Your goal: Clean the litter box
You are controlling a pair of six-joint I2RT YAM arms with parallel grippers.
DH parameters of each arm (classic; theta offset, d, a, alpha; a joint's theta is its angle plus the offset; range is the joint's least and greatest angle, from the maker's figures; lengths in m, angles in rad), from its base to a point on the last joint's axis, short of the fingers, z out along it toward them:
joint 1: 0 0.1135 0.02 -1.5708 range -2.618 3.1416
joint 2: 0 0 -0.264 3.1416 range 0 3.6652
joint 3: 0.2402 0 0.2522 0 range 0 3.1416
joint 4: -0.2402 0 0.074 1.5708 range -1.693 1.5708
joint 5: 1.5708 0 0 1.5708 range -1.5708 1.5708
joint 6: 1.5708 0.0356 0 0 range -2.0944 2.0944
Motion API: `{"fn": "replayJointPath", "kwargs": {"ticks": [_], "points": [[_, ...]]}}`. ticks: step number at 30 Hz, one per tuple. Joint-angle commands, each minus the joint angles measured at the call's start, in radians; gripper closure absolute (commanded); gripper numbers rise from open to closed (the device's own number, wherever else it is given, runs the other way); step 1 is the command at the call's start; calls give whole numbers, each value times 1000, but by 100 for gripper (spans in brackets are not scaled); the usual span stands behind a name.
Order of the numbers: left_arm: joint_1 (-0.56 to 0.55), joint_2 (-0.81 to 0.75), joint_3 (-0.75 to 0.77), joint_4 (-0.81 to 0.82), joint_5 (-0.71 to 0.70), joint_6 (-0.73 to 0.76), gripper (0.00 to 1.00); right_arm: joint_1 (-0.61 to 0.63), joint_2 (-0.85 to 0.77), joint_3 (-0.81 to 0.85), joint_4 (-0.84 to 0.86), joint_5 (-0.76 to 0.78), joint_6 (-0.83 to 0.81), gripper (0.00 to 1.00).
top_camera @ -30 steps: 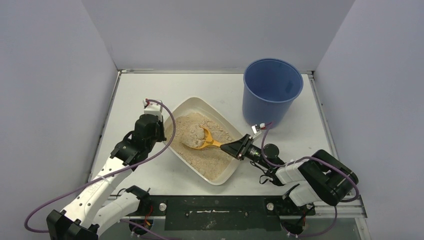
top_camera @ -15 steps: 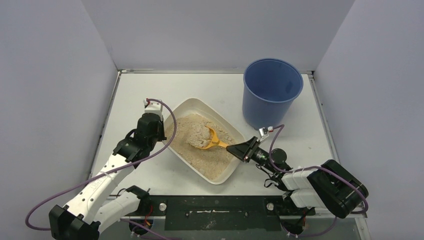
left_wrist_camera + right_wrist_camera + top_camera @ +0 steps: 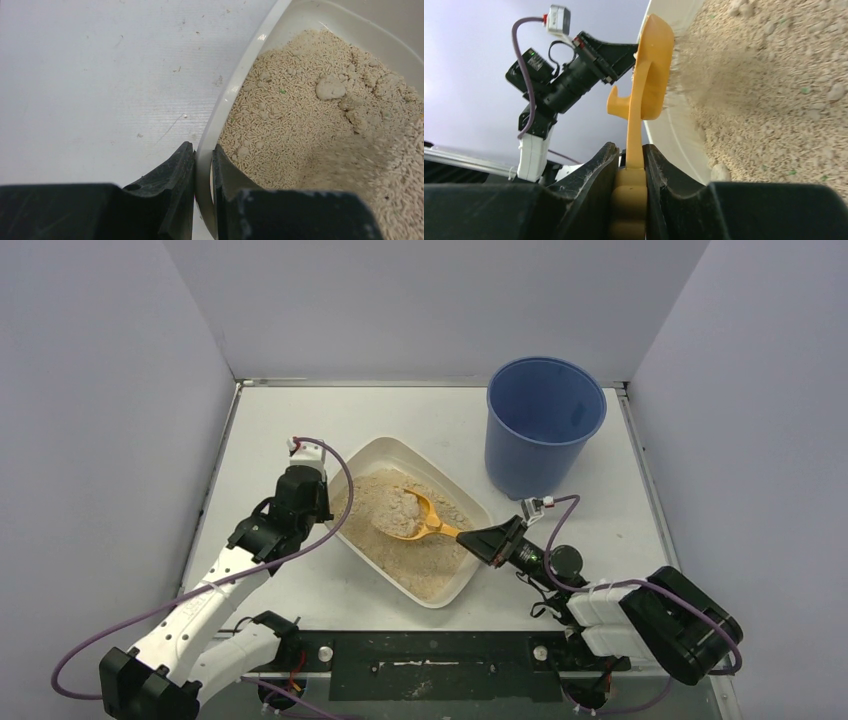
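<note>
The litter box, an off-white tray of beige litter, lies slanted in the middle of the table. My left gripper is shut on its left rim, one finger outside and one inside. My right gripper is shut on the handle of the orange scoop, whose bowl sits over the litter and carries some. In the right wrist view the scoop stands on edge with litter streaming off it. A pale clump lies in the litter. The blue bucket stands at the back right.
Grey walls close the table on three sides. Bare white table lies left of and behind the tray. The black front rail runs along the near edge between the arm bases.
My right gripper has risen a little and moved slightly to the right, lifting the scoop. The left gripper and the tray have stayed put.
</note>
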State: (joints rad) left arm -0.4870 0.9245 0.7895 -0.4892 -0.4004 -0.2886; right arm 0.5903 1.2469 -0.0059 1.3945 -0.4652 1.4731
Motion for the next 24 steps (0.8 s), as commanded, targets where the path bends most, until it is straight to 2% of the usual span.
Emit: {"fn": "replayJointPath", "kwargs": {"ticks": [1, 3, 6, 8, 10, 12, 14, 16, 19, 21, 24], "points": [[4, -4, 20, 83, 0, -23, 100, -21, -82, 1, 86, 3, -5, 100], [4, -1, 21, 82, 5, -28, 100, -51, -123, -36, 70, 32, 11, 100], [4, -2, 19, 76, 5, -33, 100, 19, -149, 29, 8, 3, -41, 100], [4, -2, 20, 71, 2, -36, 100, -40, -185, 13, -64, 21, -19, 100], [4, -3, 20, 75, 6, -38, 100, -37, -205, -2, -72, 42, -25, 100], [4, -1, 19, 72, 5, -38, 100, 16, -192, 46, -86, 14, -51, 100], [5, 2, 20, 71, 3, -38, 100, -8, -188, 21, -78, 36, -27, 100], [5, 6, 23, 74, 8, -36, 100, -35, -173, -35, -5, 71, 22, 100], [5, 8, 21, 71, 8, -37, 100, -8, -92, -10, 100, 18, 45, 100], [5, 9, 22, 72, 10, -35, 100, -64, -62, -66, 149, 54, 116, 100], [7, 10, 22, 75, 15, -35, 100, -13, -6, -21, 207, 31, 108, 100]]}}
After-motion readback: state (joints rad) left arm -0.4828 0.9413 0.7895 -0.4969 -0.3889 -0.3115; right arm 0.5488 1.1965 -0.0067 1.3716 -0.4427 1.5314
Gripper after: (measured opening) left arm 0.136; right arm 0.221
